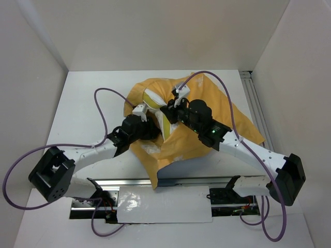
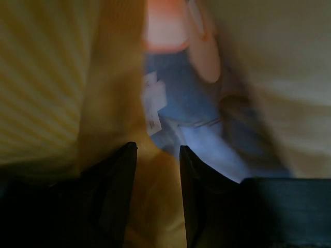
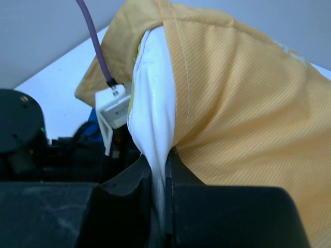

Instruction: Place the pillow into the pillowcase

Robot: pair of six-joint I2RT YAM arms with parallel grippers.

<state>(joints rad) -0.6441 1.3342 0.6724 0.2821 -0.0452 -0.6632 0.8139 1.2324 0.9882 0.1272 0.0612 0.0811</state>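
- the white surface (image 1: pixel 88 103) carries everything; both arms reach in from the near edge.
- the pillowcase (image 1: pixel 240 121) lies crumpled at the middle, orange-yellow side up. something blue shows in the left wrist view with a blurred pinkish print and no lettering that can be read.
- the pillow (image 3: pixel 152 103) pokes out as a white strip at the pillowcase's left opening, the rest covered by orange fabric.
- the right hand (image 3: pixel 158 165) is pinched tight on the pillow's white edge.
- the left hand (image 2: pixel 158 155) is narrow, with a fold of the yellow pillowcase between its fingers.
- a small white label (image 2: pixel 153 101) shows against the blue, its print too blurred to read.
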